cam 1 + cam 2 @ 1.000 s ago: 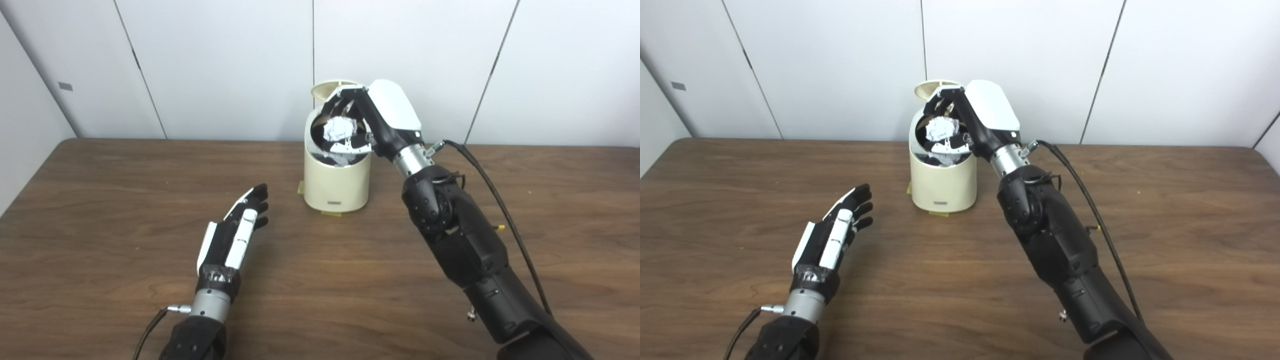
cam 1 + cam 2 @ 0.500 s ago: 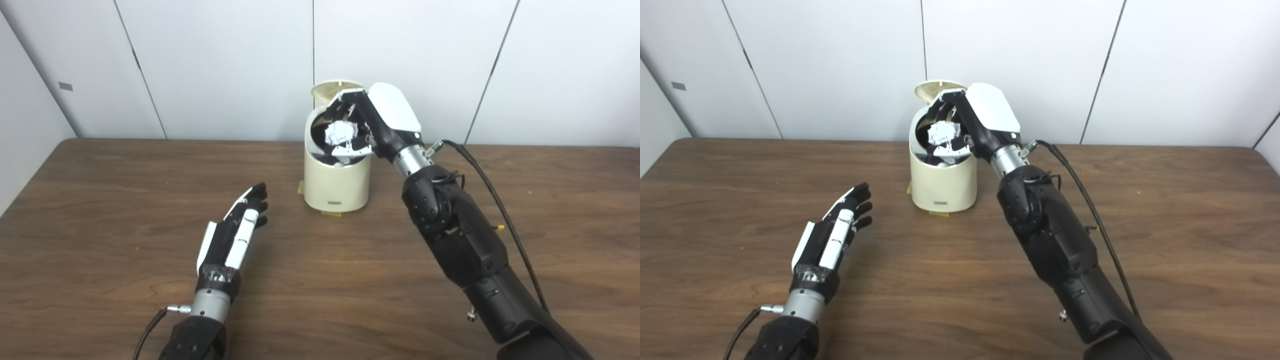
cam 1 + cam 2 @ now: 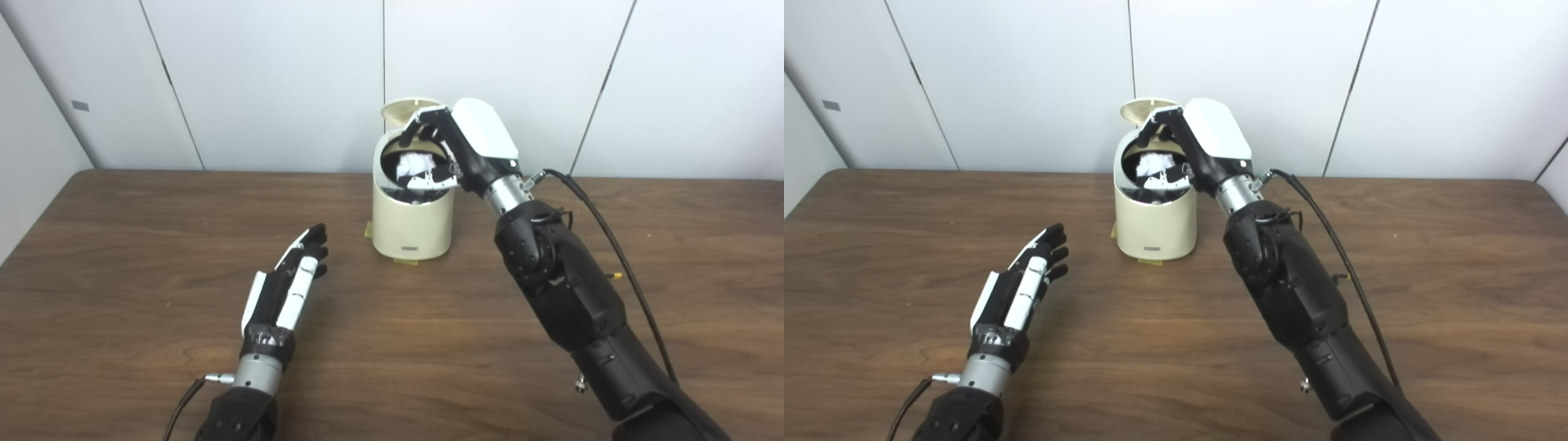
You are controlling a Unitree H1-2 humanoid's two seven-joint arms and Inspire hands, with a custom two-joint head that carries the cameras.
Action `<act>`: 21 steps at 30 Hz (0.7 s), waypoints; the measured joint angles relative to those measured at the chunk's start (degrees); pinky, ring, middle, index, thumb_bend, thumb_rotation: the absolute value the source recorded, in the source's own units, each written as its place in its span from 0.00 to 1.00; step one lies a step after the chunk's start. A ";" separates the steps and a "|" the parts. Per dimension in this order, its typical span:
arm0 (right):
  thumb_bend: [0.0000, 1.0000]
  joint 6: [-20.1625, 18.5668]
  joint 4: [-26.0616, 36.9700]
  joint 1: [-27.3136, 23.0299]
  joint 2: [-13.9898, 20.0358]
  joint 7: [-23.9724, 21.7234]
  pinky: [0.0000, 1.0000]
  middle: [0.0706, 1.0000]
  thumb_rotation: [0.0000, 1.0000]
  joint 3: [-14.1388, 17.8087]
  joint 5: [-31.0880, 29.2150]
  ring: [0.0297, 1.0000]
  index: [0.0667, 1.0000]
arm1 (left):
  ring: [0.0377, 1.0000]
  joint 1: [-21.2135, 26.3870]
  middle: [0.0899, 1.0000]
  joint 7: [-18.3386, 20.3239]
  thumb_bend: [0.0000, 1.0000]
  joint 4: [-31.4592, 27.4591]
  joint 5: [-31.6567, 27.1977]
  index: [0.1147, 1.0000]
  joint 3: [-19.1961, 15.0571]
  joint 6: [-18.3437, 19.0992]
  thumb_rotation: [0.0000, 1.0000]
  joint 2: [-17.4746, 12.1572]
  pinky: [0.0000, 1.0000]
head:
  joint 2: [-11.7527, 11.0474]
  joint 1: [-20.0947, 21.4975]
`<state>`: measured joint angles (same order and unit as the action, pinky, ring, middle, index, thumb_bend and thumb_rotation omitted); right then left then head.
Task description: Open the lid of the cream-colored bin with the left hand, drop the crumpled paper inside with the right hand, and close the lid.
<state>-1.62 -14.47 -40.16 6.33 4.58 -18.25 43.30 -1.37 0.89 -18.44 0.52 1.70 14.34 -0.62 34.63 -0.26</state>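
Observation:
The cream-colored bin (image 3: 411, 223) stands at the back middle of the table, its round lid (image 3: 401, 109) tipped up behind the opening. White crumpled paper (image 3: 415, 164) lies inside the dark mouth of the bin, apart from the fingers. My right hand (image 3: 456, 144) hangs over the opening with its fingers spread and nothing in them. My left hand (image 3: 288, 291) is held above the table in front and to the left of the bin, open and well away from it.
The brown wooden table (image 3: 122, 245) ends at a white panelled wall behind the bin. A black cable (image 3: 612, 245) runs along my right forearm. Small yellowish tape pieces (image 3: 404, 261) sit at the bin's base.
The right hand's fingers have spread and let go of the paper, which has dropped lower into the bin. The left hand has not moved.

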 measured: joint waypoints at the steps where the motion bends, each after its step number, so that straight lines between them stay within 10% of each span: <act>1: 0.52 0.01 -0.07 0.00 0.00 0.02 0.58 0.66 0.14 0.00 0.00 0.63 0.46 | 0.90 0.00 0.90 -0.02 0.55 0.00 0.03 0.91 0.01 0.00 0.83 -0.01 0.88 | 0.00 0.00; 14: 0.52 0.02 -0.18 0.00 0.49 -0.01 0.52 0.63 0.14 -0.04 0.23 0.58 0.46 | 0.91 0.05 0.91 0.01 0.55 0.01 -0.01 0.91 -0.01 -0.01 0.83 -0.03 0.89 | -0.18 0.09; 21: 0.51 1.72 -0.09 0.01 0.44 2.13 0.37 0.46 0.00 0.75 -0.99 0.37 0.50 | 0.90 0.06 0.90 -0.06 0.55 0.01 0.05 0.91 -0.02 -0.02 0.82 -0.03 0.88 | -0.18 0.09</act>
<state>0.10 -14.56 -40.15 6.77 6.70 -17.50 42.31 -1.31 0.83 -18.43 0.57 1.68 14.32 -0.65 34.45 -0.18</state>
